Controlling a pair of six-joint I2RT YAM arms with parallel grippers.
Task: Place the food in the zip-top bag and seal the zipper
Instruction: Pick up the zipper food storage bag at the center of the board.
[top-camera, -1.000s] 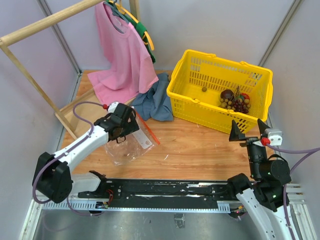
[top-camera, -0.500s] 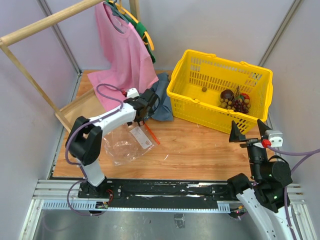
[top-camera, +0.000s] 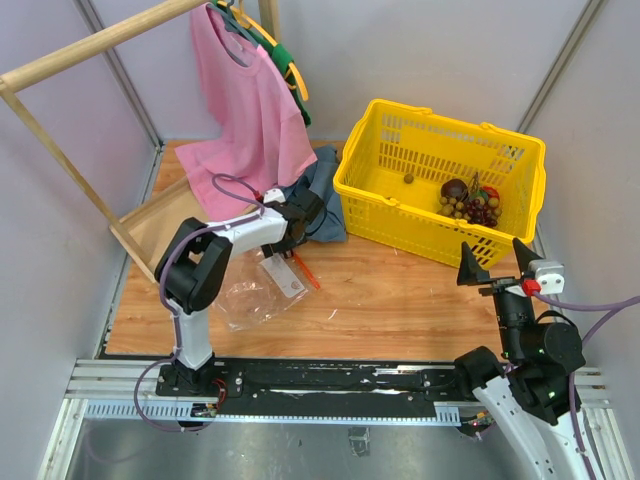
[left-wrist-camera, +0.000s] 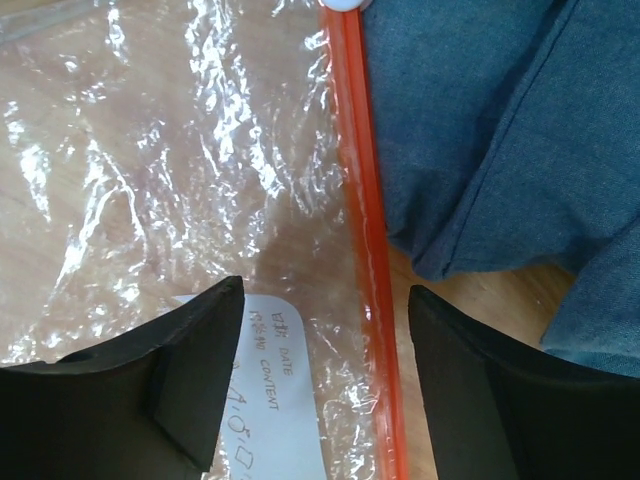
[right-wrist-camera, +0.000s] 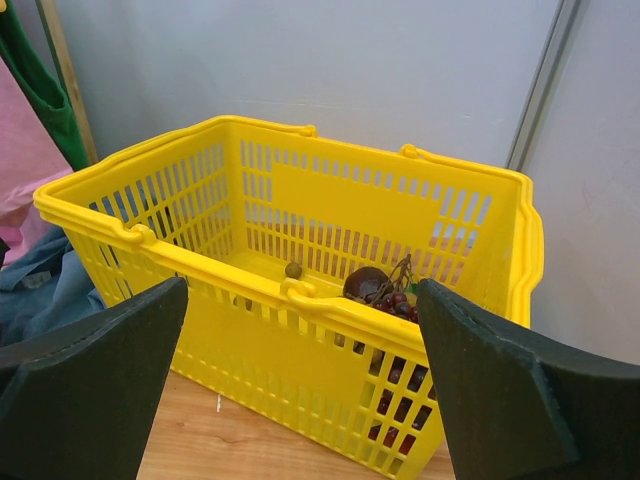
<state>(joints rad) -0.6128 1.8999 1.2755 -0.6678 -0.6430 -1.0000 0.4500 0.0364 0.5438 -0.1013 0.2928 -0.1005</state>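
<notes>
The left gripper (left-wrist-camera: 325, 292) is closing just above the crinkly clear plastic zip-top bag (top-camera: 250, 295), which is lying flat on the wooden tabletop (top-camera: 400, 300). Its thin red-orange zipper strip (left-wrist-camera: 360, 200) is being framed between the parted fingers, with the white rectangular label (left-wrist-camera: 285, 400) on one side and a crumpled blue cloth (left-wrist-camera: 480, 120) on the other. The small toy fruits (top-camera: 470, 203) are being kept in the yellow plastic basket (top-camera: 385, 200), well apart from the bag. The right gripper (top-camera: 495, 258) is being held raised, fingers spread, facing the basket.
</notes>
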